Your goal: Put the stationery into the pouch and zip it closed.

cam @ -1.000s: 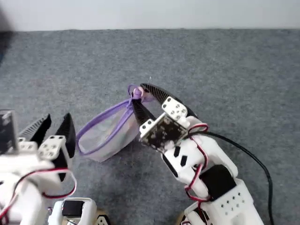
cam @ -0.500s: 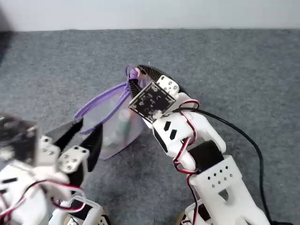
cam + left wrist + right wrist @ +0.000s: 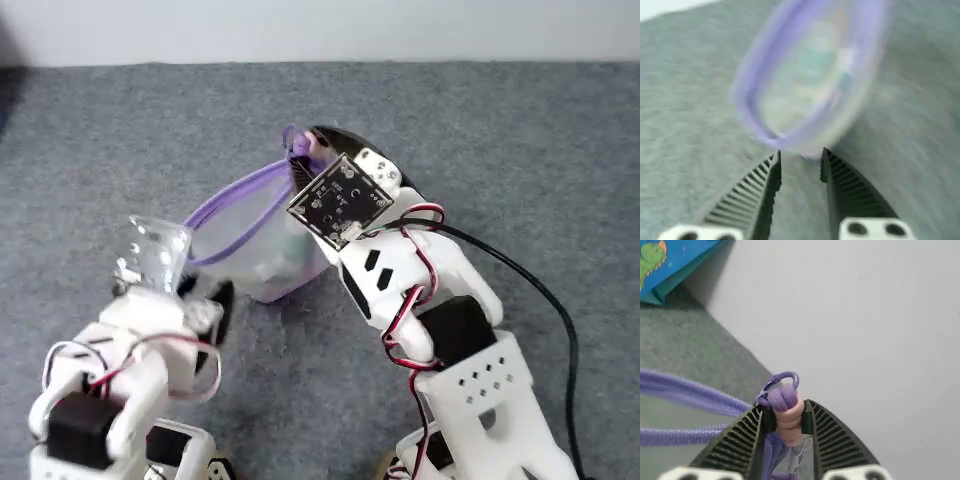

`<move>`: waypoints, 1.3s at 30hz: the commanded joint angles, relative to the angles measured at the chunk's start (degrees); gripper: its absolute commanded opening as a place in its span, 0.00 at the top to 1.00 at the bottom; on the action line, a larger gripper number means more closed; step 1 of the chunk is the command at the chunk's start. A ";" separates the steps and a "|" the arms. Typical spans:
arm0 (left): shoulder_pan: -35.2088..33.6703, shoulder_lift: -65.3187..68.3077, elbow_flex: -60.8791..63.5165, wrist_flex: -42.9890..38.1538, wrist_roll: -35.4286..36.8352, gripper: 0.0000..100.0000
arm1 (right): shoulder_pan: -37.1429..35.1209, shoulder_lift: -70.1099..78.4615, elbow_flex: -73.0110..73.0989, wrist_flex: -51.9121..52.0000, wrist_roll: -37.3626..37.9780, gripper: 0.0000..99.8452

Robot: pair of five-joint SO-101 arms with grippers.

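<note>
Right wrist view: the right gripper [image 3: 784,410] holds the pull tab [image 3: 783,396] of the pouch tight between its fingers. The left gripper [image 3: 800,155] is open a little, and its tips are just at the near end of the pouch [image 3: 810,75]. The pouch hangs above the grey carpet [image 3: 520,150] between the two arms, with its purple zip open.

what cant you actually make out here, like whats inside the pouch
- Left wrist view: blur smears the pouch; its contents read as teal and pink patches, not nameable.
- High view: the right arm's circuit board covers part of the pouch.
- Right wrist view: the right tool pinches the zipper pull; its fingers hide the slider.
</note>
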 commanded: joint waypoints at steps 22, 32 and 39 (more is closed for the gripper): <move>4.57 12.57 -0.66 -31.38 7.91 0.87 | -6.46 -15.43 0.88 30.20 -0.09 0.99; 5.01 12.57 -21.14 -4.66 7.56 0.87 | -5.93 -15.08 8.26 20.53 -0.18 0.99; 11.34 12.57 -28.62 9.58 7.74 0.78 | -6.02 -14.90 12.66 14.46 0.18 0.99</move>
